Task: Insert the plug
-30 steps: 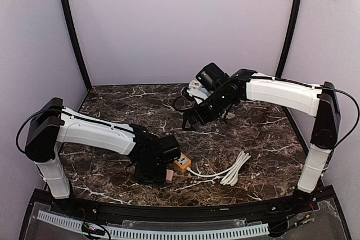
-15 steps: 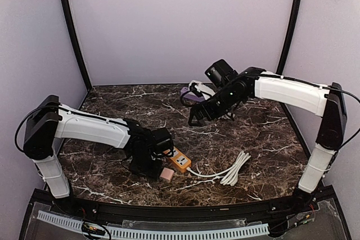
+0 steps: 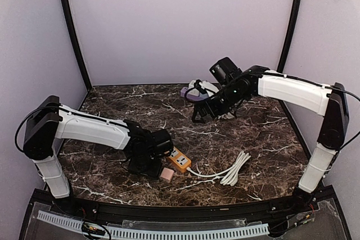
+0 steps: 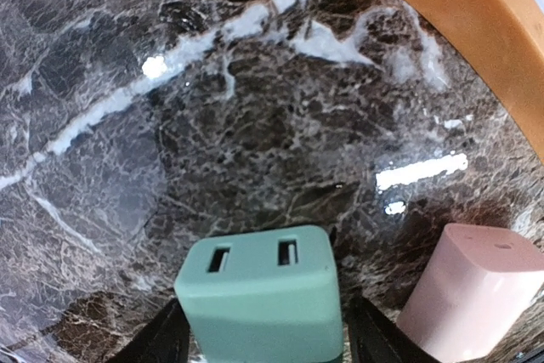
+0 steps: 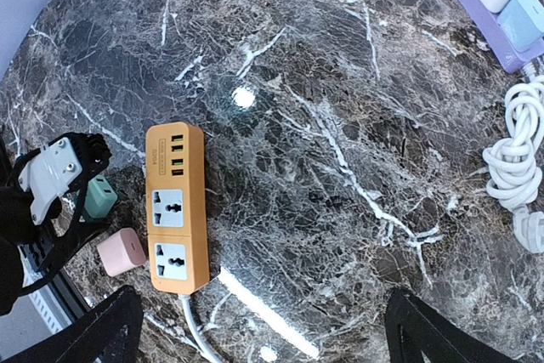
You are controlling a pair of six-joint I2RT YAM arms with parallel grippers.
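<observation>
A green plug (image 4: 259, 295) with two slots on its face stands on the marble between the fingers of my left gripper (image 4: 268, 329). The jaws are open; the right finger stands slightly apart from the plug. The right wrist view shows the same green plug (image 5: 100, 195) just left of the orange power strip (image 5: 176, 206). A pink plug (image 4: 472, 291) sits loose beside the strip (image 3: 180, 162). In the top view my left gripper (image 3: 151, 164) hides the green plug. My right gripper (image 3: 198, 117) hovers wide open at the back with nothing between its fingers.
A purple power strip (image 5: 497, 40) with a white and a blue plug in it lies at the back (image 3: 188, 93), a white coiled cable (image 5: 514, 159) beside it. The orange strip's white cable (image 3: 233, 170) is bundled at the front right.
My left gripper's jaws have widened around the green plug. The right arm has swung back and to the right, closer to the purple strip.
</observation>
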